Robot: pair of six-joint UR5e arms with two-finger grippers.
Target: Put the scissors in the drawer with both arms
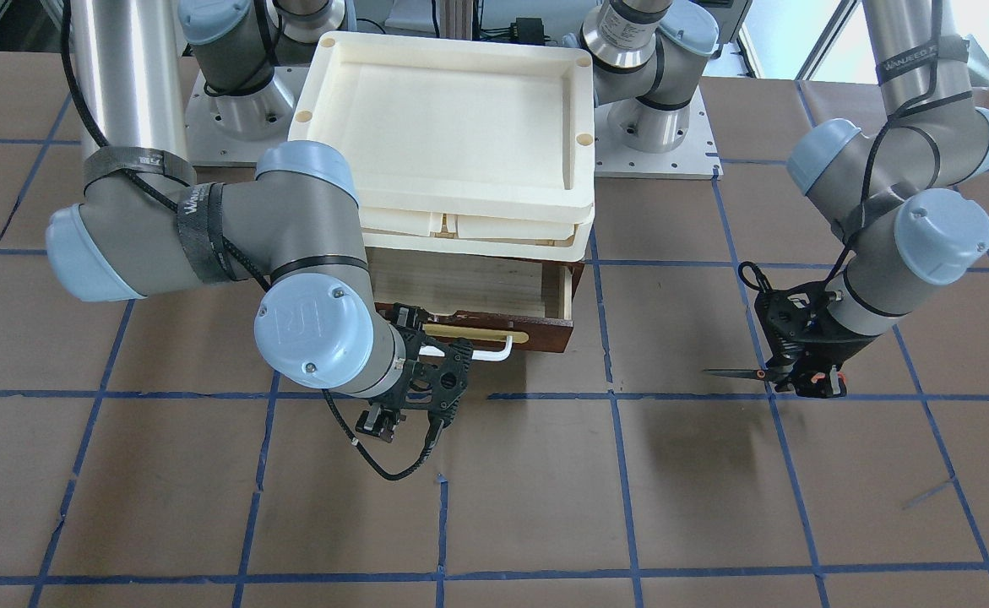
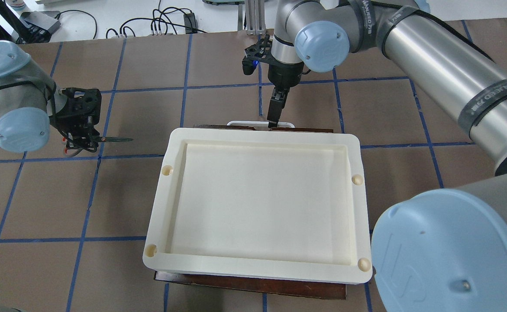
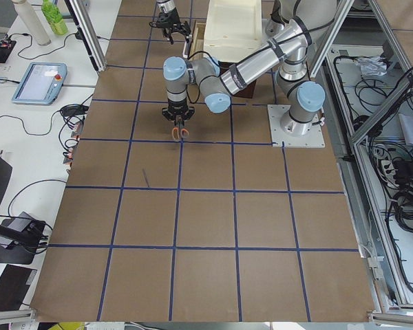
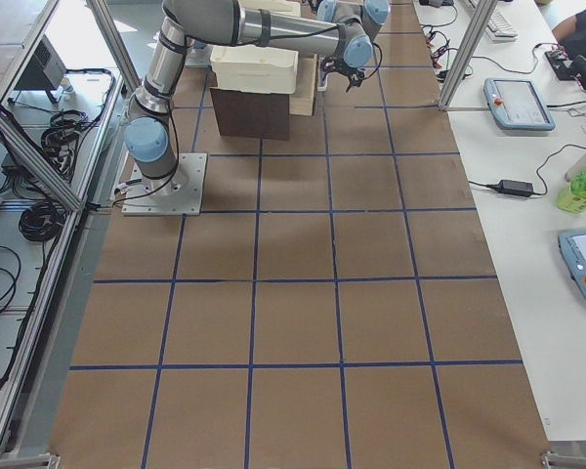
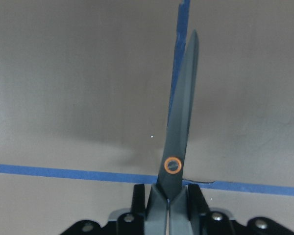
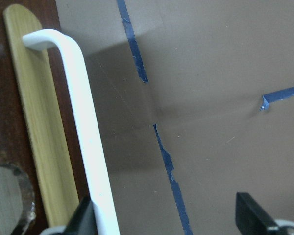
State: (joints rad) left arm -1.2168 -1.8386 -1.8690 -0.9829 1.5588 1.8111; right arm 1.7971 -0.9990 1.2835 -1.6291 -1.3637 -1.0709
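My left gripper [image 1: 806, 380] is shut on the scissors [image 1: 735, 371] at the handles and holds them above the table, well to the side of the drawer. The blades point toward the drawer, as the overhead view [image 2: 117, 139] and the left wrist view [image 5: 179, 122] show. The drawer [image 1: 469, 287] is pulled open and its pale wood interior shows. My right gripper [image 1: 443, 380] is open at the drawer's white bar handle [image 1: 494, 352]. In the right wrist view the handle [image 6: 83, 127] runs just inside one finger [image 6: 85, 218]. The other finger [image 6: 252, 218] is over the table.
Stacked cream plastic trays [image 1: 325, 127] sit on top of the dark brown cabinet [image 2: 253, 286] and hide most of the drawer in the overhead view. Both arm bases [image 1: 232, 118] stand behind the cabinet. Blue tape lines cross the brown table [image 1: 545, 507].
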